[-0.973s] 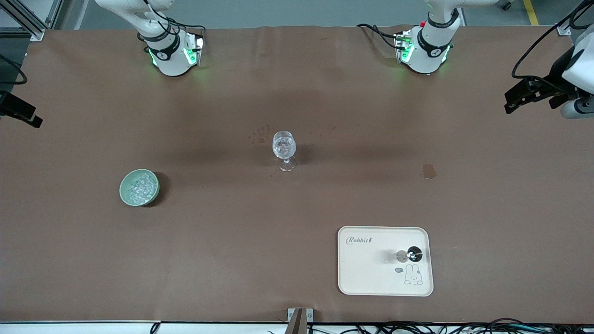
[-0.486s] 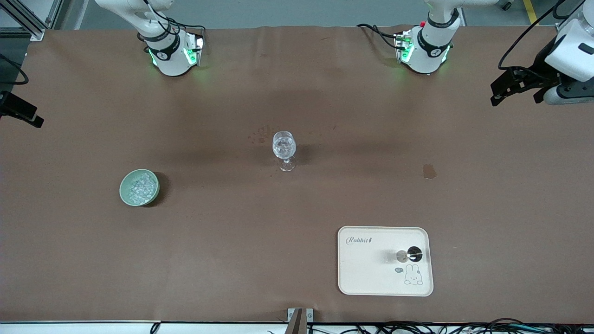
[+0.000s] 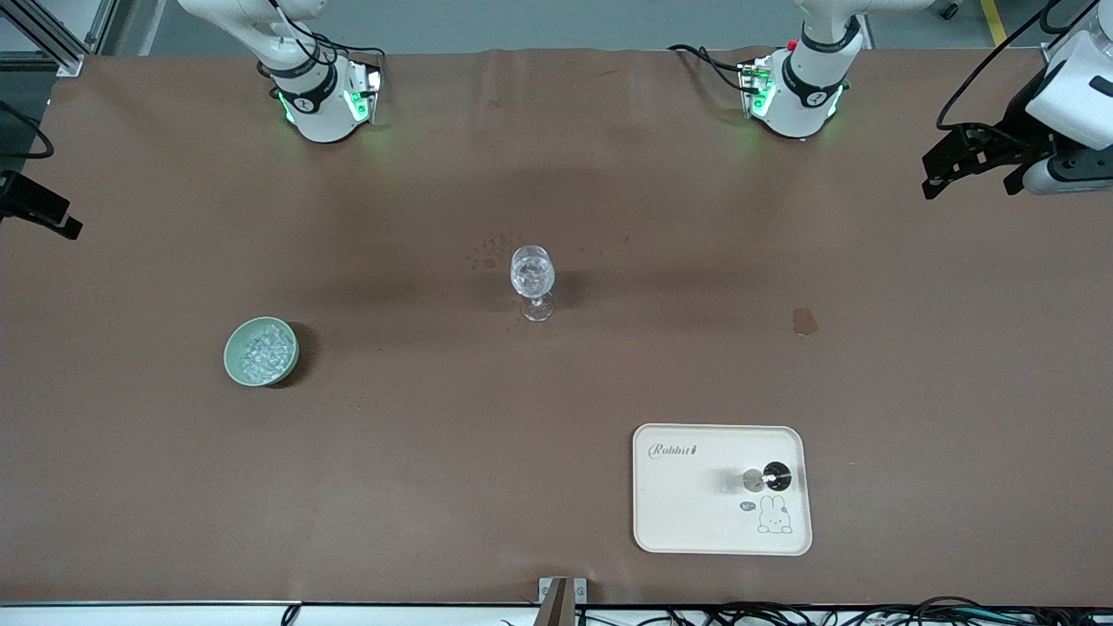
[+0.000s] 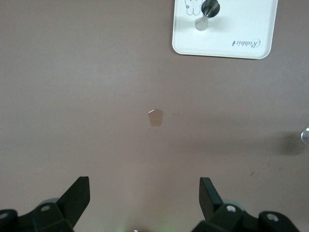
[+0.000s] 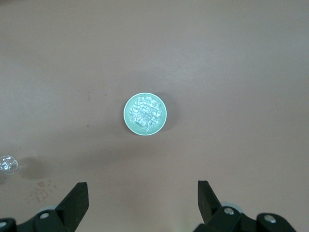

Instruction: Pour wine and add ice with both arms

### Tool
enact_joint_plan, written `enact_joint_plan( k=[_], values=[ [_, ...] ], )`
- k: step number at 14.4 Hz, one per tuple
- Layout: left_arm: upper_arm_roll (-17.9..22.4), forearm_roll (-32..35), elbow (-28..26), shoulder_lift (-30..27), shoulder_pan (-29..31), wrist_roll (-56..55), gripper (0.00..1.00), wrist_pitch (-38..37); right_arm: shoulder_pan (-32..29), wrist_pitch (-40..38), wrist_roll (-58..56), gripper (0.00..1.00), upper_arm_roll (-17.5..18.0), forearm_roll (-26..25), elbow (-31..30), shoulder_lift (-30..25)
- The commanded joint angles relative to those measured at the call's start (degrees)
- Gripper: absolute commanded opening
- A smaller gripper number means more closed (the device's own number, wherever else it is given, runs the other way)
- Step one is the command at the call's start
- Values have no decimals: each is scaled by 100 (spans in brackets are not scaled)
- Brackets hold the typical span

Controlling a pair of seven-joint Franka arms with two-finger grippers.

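A stemmed glass (image 3: 532, 276) with clear glinting contents stands at the table's middle. A green bowl (image 3: 261, 350) heaped with ice (image 3: 263, 349) sits toward the right arm's end, nearer the front camera than the glass. The bowl (image 5: 145, 114) lies centred in the right wrist view. My right gripper (image 5: 142, 200) is open and empty, high above the table. My left gripper (image 3: 967, 184) is open and empty, up in the air over the left arm's end of the table; it also shows in the left wrist view (image 4: 145, 198). A small clear vessel with a black top (image 3: 765, 476) stands on a cream tray (image 3: 687, 513).
A small pale stain (image 3: 804, 321) marks the brown cloth between the glass and the left arm's end. Faint spots (image 3: 489, 252) lie beside the glass. Both green-lit bases (image 3: 326, 100) (image 3: 793, 96) stand along the table edge farthest from the front camera.
My left gripper has moved slightly toward the table's middle, at the same height. The right arm, glass, bowl and tray have not moved.
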Motion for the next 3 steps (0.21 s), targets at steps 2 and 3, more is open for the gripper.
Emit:
enact_joint_plan(
  k=[2, 3],
  values=[
    [54, 17, 292, 143, 55, 402, 100, -185, -18, -2, -82, 100, 6, 71, -148, -142],
    [54, 17, 301, 151, 64, 384, 100, -185, -18, -2, -82, 100, -3, 71, -148, -142]
  ],
)
